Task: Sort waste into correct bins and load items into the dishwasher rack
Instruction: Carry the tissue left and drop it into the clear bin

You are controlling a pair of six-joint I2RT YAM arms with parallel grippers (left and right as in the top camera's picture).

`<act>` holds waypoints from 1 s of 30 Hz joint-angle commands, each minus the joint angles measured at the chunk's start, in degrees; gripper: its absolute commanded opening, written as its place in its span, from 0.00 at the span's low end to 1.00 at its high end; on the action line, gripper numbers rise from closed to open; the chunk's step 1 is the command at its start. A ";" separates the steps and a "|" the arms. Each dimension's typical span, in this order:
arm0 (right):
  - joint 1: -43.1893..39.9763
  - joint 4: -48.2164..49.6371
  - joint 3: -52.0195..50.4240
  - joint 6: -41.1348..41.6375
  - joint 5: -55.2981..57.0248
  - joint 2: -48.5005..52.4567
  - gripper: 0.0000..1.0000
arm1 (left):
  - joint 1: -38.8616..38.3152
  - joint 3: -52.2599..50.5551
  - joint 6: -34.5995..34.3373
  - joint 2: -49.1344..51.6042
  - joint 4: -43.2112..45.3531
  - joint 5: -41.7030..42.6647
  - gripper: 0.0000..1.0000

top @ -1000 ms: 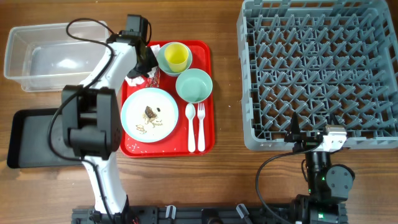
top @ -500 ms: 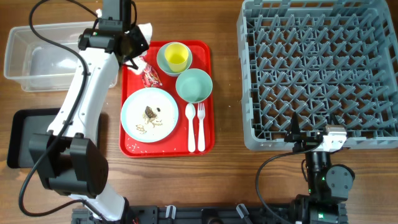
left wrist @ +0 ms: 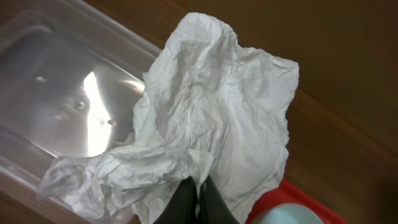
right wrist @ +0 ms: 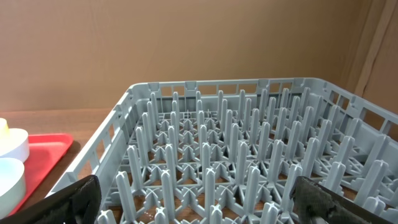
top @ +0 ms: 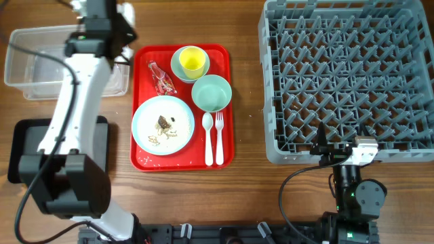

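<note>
My left gripper [left wrist: 199, 186] is shut on the crumpled white napkin [left wrist: 211, 106] and holds it over the back right corner of the clear tub [left wrist: 56, 93]. Overhead, that gripper [top: 121, 24] is at the tub's [top: 41, 61] right end. The red wrapper [top: 163, 78], the pale-blue plate [top: 152, 115] with brown scraps [top: 165, 123], the mint-green bowl [top: 211, 93], the yellow cup [top: 192, 62] in the pale-blue bowl [top: 177, 68], the spoon [top: 208, 139] and the fork [top: 219, 139] lie on the red tray [top: 227, 135]. My right gripper [right wrist: 199, 199] is open and empty at the front edge of the grey rack [right wrist: 249, 143].
The black tray [top: 27, 149] lies at the front left, partly under my left arm. The rack [top: 346, 74] fills the right side of the table and holds nothing. Bare wood lies between the red tray and the rack.
My left gripper has lifted the napkin off the red tray and carried it left and back to the clear tub. The wrapper now lies uncovered. The right arm has not moved.
</note>
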 commanded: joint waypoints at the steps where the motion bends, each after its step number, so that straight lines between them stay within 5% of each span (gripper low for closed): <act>1: 0.09 0.28 -0.09 -0.70 0.72 -0.28 1.00 | 6.10 0.15 -6.51 -0.31 0.76 -5.46 0.04; 5: 0.09 0.28 -0.09 -0.70 0.72 -0.28 1.00 | 11.04 0.15 -15.56 1.84 1.14 -5.42 0.04; 12: 0.09 0.28 -0.09 -0.70 0.72 -0.28 1.00 | 14.78 0.15 -29.49 3.41 1.40 -3.63 0.21; 14: 0.09 0.28 -0.09 -0.70 0.72 -0.28 1.00 | 14.75 0.15 -29.49 3.41 2.10 -2.84 0.35; 15: 0.09 0.28 -0.09 -0.70 0.72 -0.28 1.00 | 14.75 0.15 -29.49 3.41 2.23 -2.05 0.54; 19: 0.09 0.28 -0.09 -0.66 0.72 -0.28 1.00 | 14.75 0.15 -29.14 3.37 2.21 0.33 0.56; 23: 0.09 0.28 -0.09 -0.70 0.72 -0.28 1.00 | 14.69 0.15 -21.64 1.75 2.23 10.45 0.58; 27: 0.09 0.28 -0.09 -0.70 0.72 -0.28 1.00 | 12.59 0.15 -4.63 -0.94 1.88 28.06 0.52; 30: 0.09 0.28 -0.09 -0.68 0.72 -0.28 1.00 | 7.76 0.15 5.01 -1.42 -1.51 33.42 0.57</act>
